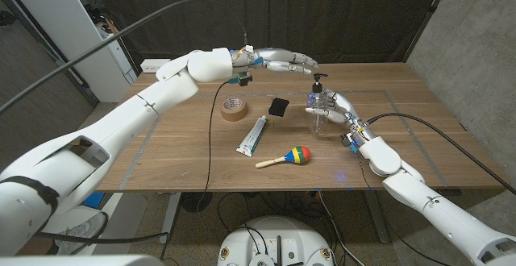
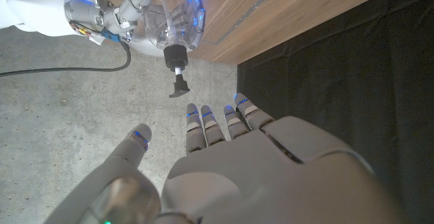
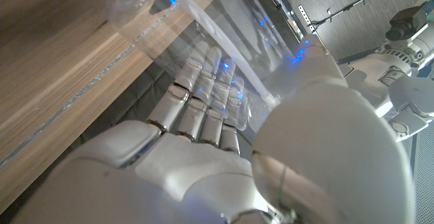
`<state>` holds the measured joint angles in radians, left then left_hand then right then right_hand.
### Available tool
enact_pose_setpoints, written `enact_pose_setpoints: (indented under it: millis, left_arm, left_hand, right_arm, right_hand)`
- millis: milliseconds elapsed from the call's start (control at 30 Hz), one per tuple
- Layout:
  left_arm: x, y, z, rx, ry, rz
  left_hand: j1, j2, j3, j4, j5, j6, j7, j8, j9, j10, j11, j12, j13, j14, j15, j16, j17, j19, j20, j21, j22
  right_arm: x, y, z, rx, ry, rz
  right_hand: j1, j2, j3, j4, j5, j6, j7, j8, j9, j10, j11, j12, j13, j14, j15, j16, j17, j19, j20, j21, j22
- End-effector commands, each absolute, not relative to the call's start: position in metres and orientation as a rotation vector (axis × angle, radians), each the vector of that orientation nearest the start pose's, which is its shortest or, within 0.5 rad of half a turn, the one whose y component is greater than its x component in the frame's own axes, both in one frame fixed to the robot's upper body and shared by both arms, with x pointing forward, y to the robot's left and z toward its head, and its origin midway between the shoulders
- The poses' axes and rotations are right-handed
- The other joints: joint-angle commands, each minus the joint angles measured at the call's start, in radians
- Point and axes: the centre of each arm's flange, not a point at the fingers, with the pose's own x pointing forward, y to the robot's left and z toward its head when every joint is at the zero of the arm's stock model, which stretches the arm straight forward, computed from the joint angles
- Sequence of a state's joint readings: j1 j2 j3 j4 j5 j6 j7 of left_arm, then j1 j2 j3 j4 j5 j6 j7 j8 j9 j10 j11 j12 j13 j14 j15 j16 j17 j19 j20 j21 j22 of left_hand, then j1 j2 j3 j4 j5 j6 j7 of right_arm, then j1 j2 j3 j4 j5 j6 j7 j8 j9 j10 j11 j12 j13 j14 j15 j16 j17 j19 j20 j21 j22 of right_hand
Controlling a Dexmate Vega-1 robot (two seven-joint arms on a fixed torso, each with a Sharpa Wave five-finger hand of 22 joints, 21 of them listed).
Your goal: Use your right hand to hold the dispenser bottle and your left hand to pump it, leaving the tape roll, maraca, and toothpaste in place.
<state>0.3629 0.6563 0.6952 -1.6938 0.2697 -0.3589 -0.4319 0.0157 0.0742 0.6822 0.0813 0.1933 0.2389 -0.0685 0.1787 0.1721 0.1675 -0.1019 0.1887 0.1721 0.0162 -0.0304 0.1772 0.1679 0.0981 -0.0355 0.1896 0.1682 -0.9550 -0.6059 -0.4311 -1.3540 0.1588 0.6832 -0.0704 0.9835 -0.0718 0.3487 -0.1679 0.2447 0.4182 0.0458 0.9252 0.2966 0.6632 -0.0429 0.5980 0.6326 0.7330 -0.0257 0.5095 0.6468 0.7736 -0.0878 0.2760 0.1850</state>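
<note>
While I line up: right hand point(image 1: 337, 107) clamped round dispenser bottle point(image 1: 318, 108); left hand point(image 1: 284, 60) empty, fingers apart above the pump.
Risk: an off-centre press tips the bottle.

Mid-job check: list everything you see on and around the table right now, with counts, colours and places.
Dispenser bottle: one, clear with a black pump, upright on the table's right half, gripped by the right hand.
Tape roll: one, brown, lying flat left of centre.
Toothpaste: one, white tube, lying in front of the tape roll.
Maraca: one, striped red, yellow, green and blue with a wooden handle, near the front edge.
Black object: one, small, between tape roll and bottle; cannot tell what it is.
Table: one, wooden.
Left hand: white, fingers extended, above the pump, not touching it.
Right hand: white, wrapped around the bottle.
</note>
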Motion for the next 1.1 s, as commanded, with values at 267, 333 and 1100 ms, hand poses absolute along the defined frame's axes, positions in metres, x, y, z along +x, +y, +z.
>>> enact_pose_setpoints:
  millis: [267,333,1100]
  left_arm:
    - [0.525,0.093,0.174,1.401,-1.127,-0.532]
    - [0.525,0.094,0.174,1.388,-1.124,-0.521]
    - [0.518,0.150,0.157,1.079,-1.039,-0.244]
  left_hand:
    - [0.008,0.065,0.010,-0.002,0.008,0.000,-0.005,0.000,0.000,-0.003,0.005,-0.001,0.000,0.005,-0.120,-0.001,0.002,0.009,-0.130,0.005,0.003]
    - [0.008,0.065,0.010,-0.002,0.008,0.000,-0.007,0.000,0.000,-0.005,0.005,-0.001,0.001,0.006,-0.118,-0.001,0.002,0.010,-0.130,0.005,0.003]
    - [0.014,0.064,0.016,-0.011,0.007,-0.012,-0.006,-0.002,0.000,-0.021,0.009,-0.005,0.001,0.009,-0.098,-0.002,0.000,0.019,-0.119,0.006,0.003]
  right_arm:
    - [0.593,-0.255,-0.052,-0.447,-0.907,0.286]
    - [0.594,-0.255,-0.051,-0.444,-0.905,0.283]
    - [0.608,-0.245,-0.044,-0.416,-0.915,0.260]
  right_hand:
    - [0.111,0.134,0.005,0.008,0.006,0.088,-0.095,0.006,0.001,0.120,-0.113,0.000,0.004,0.050,-0.191,-0.006,0.006,-0.004,-0.049,-0.001,0.001]
    - [0.111,0.133,0.005,0.008,0.006,0.086,-0.096,0.006,0.001,0.119,-0.112,-0.001,0.003,0.049,-0.190,-0.008,0.007,-0.008,-0.048,-0.002,0.001]
    - [0.120,0.130,0.004,0.002,0.009,0.071,-0.100,0.005,-0.003,0.106,-0.109,-0.015,0.003,0.029,-0.193,-0.028,0.010,-0.024,-0.052,-0.008,0.001]
